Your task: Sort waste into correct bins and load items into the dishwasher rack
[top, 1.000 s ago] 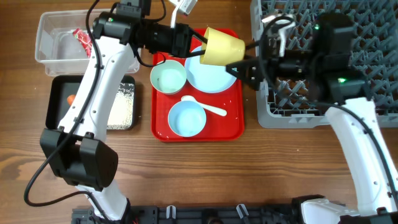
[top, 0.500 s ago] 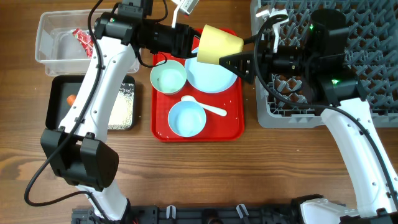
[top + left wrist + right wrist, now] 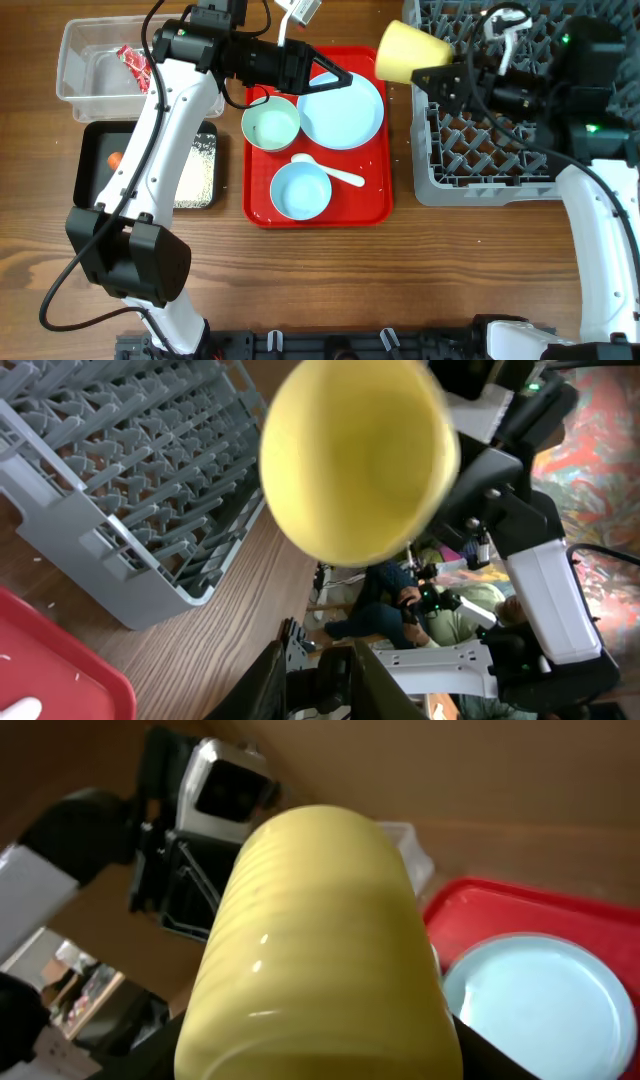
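Cup (image 3: pixel 410 48) is in the air, tipped on its side, over the rack's (image 3: pixel 520 170) far-left corner, at the gap between rack and red tray (image 3: pixel 375 205). Right tool (image 3: pixel 436 76) is clamped on the cup's rack-side end; the right arm reaches in across the rack, wrist level. Left tool (image 3: pixel 338 76) hangs over the plate (image 3: pixel 345 120), fingers a little apart, nothing in them; the left arm stretches over from the tub (image 3: pixel 75 85) side, forearm level, pointing at the cup. On the red tray: plate, green bowl (image 3: pixel 271 125), blue bowl (image 3: pixel 300 192), spoon (image 3: pixel 335 174). Wrapper (image 3: pixel 131 63) is in the tub. Rice (image 3: pixel 195 172) and carrot (image 3: pixel 115 158) are in the black tray (image 3: pixel 88 190). All sit on the bench (image 3: pixel 300 290).
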Action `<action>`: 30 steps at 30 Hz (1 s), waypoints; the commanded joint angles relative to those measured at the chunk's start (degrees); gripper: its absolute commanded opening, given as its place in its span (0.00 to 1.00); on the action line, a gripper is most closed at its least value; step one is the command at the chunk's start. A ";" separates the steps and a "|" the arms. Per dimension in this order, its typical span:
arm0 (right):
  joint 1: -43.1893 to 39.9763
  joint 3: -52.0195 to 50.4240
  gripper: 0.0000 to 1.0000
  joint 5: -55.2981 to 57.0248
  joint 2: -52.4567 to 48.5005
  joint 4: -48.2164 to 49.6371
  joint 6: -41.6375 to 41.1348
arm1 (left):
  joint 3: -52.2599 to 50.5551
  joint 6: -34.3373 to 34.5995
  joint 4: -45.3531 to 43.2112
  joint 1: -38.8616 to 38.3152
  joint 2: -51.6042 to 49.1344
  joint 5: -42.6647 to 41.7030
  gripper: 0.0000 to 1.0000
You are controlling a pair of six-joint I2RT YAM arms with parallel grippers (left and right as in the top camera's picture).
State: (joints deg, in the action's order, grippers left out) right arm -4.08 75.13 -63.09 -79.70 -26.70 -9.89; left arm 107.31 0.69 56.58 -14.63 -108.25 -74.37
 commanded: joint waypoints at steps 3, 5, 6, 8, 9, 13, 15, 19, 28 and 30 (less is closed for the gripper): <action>-4.66 0.17 0.56 9.40 1.53 -6.23 3.21 | 0.37 -0.48 0.20 -0.26 -0.09 2.12 0.23; -5.60 0.17 0.57 17.88 1.88 -11.04 3.19 | 0.37 -0.48 0.68 -0.26 -0.09 4.11 0.24; -5.70 0.17 0.57 23.65 2.03 -14.49 3.30 | 0.37 -0.46 1.18 -0.26 -0.09 6.27 0.24; -5.70 0.17 0.57 29.75 2.10 -18.75 3.30 | 0.37 -0.48 2.14 -0.26 -0.09 10.78 0.24; -5.70 0.17 0.57 33.66 2.10 -21.88 3.30 | 0.37 -0.46 2.69 -0.26 -0.09 13.44 0.24; -5.64 0.17 0.57 45.35 2.05 -31.93 3.30 | 0.37 -0.46 6.23 -0.26 -0.09 26.43 0.24; -5.25 0.17 0.57 51.80 2.03 -36.24 3.21 | 0.37 -0.48 7.82 -0.26 -0.09 31.91 0.24; -3.89 0.17 0.58 57.16 1.57 -38.84 1.86 | 0.37 -0.46 9.33 -0.26 -0.09 40.72 0.23; 2.34 0.17 0.59 58.97 -7.85 -38.05 -4.48 | 0.37 -0.46 11.91 -0.26 -0.09 48.76 0.24; 3.32 0.17 0.59 59.74 -10.47 -38.40 -5.62 | 0.37 -0.46 12.74 -0.26 -0.09 51.63 0.24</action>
State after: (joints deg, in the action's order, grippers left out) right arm -1.87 75.13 -5.76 -87.64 -64.73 -12.62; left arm 107.31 0.69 68.53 -14.63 -108.25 -28.01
